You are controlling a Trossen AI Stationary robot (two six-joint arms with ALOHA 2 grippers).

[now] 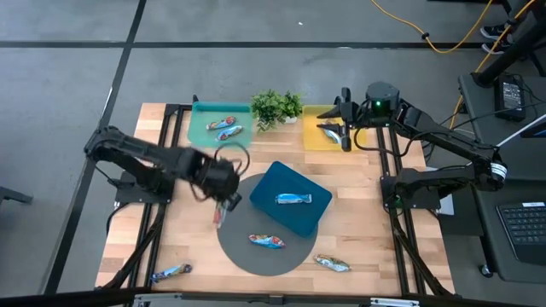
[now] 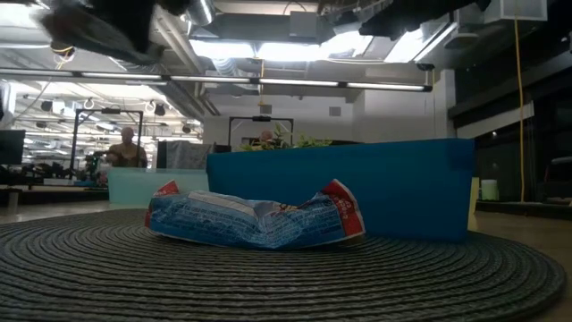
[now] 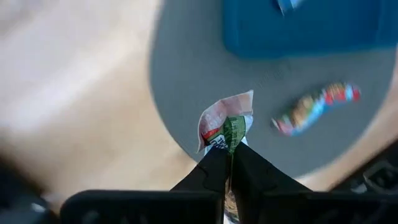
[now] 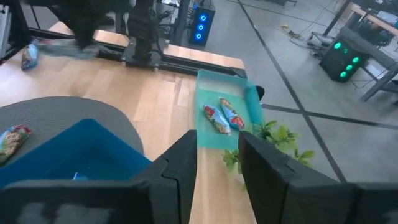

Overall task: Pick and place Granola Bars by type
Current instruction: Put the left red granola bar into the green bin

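The left claw (image 1: 229, 203) hangs over the left rim of the round grey mat (image 1: 247, 256), its fingers (image 3: 208, 174) pinched on a green-and-red granola bar (image 3: 225, 129) that sticks out past the tips. The right claw (image 1: 344, 128) is above the yellow tray (image 1: 314, 113) at the surface's far right edge; the right wrist view shows its fingers (image 4: 183, 162) parted with nothing between them.

The other bars are spread about. One blue bar (image 1: 293, 199) lies in the blue tray (image 1: 290, 181), which sits on the mat's far right part. A multicoloured bar (image 1: 267, 240) lies on the mat itself, just in front of the blue tray. Two bars (image 1: 225, 128) rest side by side in the pale green tray (image 1: 198, 128) at the surface's far edge. One bar (image 1: 333, 132) lies in the yellow tray under the right claw. One more bar (image 1: 331, 263) lies on the bare wood (image 1: 358, 230) near the front right, and a blue one (image 1: 171, 272) near the front left corner. A small green plant (image 1: 275, 107) stands between the green and yellow trays.
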